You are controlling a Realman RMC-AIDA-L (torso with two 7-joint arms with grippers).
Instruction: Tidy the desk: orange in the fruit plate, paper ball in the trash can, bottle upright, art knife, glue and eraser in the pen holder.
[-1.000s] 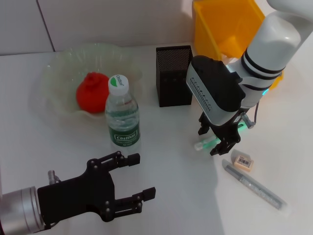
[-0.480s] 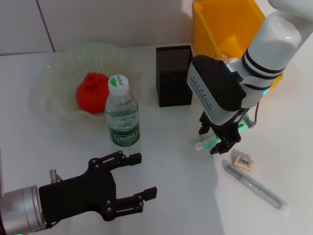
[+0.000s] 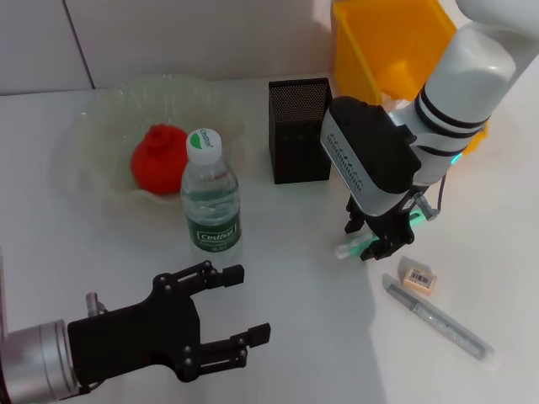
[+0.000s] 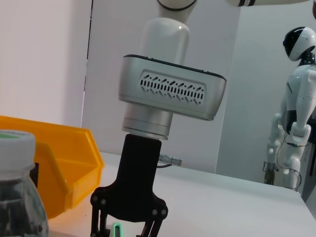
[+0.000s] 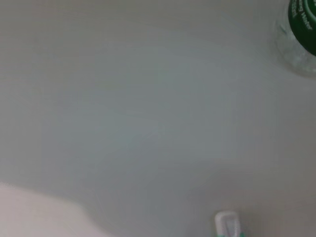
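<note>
The orange point(image 3: 158, 157) lies in the pale-green fruit plate point(image 3: 93, 126) at the back left. The bottle point(image 3: 210, 199) stands upright in front of the plate; it also shows in the left wrist view point(image 4: 17, 197). The black mesh pen holder point(image 3: 299, 141) stands mid-table, with the yellow trash can point(image 3: 392, 46) behind it. My right gripper point(image 3: 368, 239) is low over the table, its fingers apart on either side of the green-and-white glue stick point(image 3: 351, 247). The eraser point(image 3: 418, 279) and the art knife point(image 3: 438, 324) lie on the table to its right. My left gripper point(image 3: 226, 313) is open and empty at the front left. The paper ball is out of view.
The white desk runs back to a pale wall. In the left wrist view the right gripper point(image 4: 123, 228) shows with the glue point(image 4: 116, 230) between its fingers, and the trash can point(image 4: 54, 163) behind. The right wrist view shows bare table and the glue's white end point(image 5: 227, 224).
My right gripper has shifted very slightly and its fingers have drawn a little closer around the glue stick. The left arm has hardly moved.
</note>
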